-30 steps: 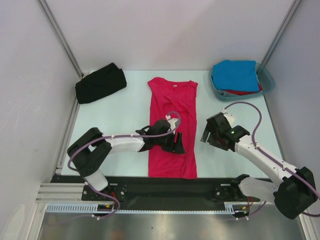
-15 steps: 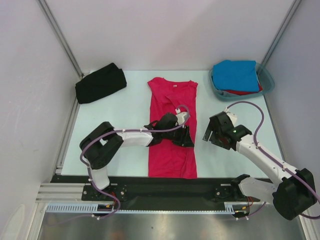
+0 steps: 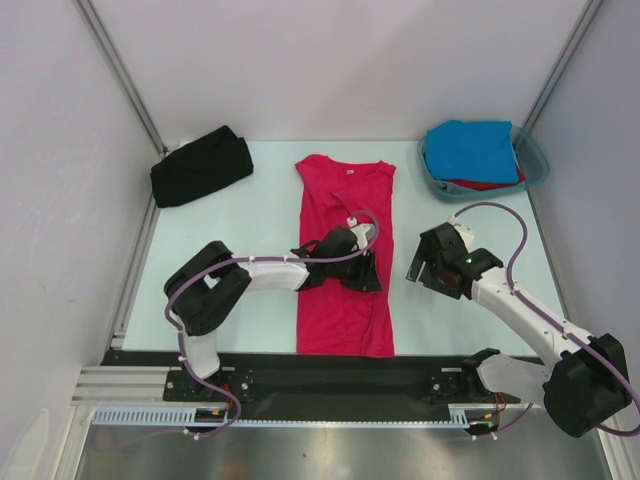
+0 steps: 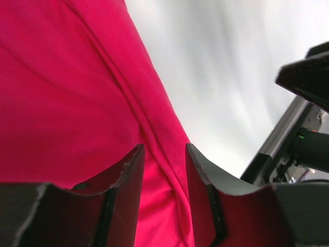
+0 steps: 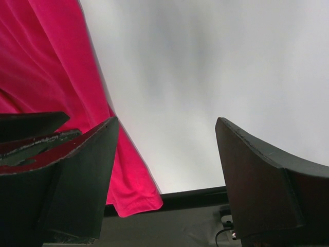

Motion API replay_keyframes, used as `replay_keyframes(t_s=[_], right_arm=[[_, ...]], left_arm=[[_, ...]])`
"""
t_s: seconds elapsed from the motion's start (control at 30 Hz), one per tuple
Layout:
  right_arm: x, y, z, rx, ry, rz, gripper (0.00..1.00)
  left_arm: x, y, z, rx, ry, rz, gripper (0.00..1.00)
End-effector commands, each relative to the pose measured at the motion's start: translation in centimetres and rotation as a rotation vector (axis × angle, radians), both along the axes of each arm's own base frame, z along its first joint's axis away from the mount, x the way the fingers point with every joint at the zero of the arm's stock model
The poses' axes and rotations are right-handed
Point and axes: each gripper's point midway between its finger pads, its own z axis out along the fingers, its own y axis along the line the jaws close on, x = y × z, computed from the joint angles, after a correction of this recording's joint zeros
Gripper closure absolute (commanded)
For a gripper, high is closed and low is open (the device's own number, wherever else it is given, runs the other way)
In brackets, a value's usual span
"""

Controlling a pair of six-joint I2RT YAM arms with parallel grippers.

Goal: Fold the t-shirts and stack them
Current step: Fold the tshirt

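Crimson-pink t-shirt wrinkles between close-set fingers of left claw, grip unclear; right claw spread wide.

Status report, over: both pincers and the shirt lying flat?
Left pincer half open over edge fold of crimson-pink cloth t-shirt, no grip seen. Right pincer wide open above table beside it. No obstacle near.

Top view: red cloth t-shirt mostly buried beneath folded bright blue cloth t-shirt | Left wrist view: crimson-pink cloth t-shirt cropped by frame edges | left gripper: hold on cloth ridge unclear
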Motion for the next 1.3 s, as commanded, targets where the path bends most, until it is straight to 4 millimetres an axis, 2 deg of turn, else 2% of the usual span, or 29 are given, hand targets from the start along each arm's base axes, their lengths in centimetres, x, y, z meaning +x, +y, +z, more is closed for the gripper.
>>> replay_keyframes(t_s=[0.0, 0.27, 0.67, 1.07, 1.27], right_arm=[[0.8, 0.2, 0.7, 0.007, -0.026, 0.004, 0.20], [0.6, 0.1, 0.5, 0.009, -0.020, 0.001, 0.20], [0.6, 0.1, -0.1, 0.013, 0.002, 0.002, 0.20], [0.5, 0.0, -0.3, 0.011, 0.007, -0.001, 0.20], [0.4, -0.1, -0.5, 0.012, 0.011, -0.004, 0.20]], left_arm=[[1.5, -0.5, 0.1, 0.008, -0.038, 0.010, 0.58], [1.7, -0.6, -1.0, 0.026, -0.020, 0.014, 0.58], [1.7, -1.3, -1.1, 0.004, -0.003, -0.005, 0.60], [1.4, -1.7, -1.4, -0.010, 0.020, -0.022, 0.71], [1.5, -1.7, -1.5, -0.006, 0.021, -0.019, 0.85]])
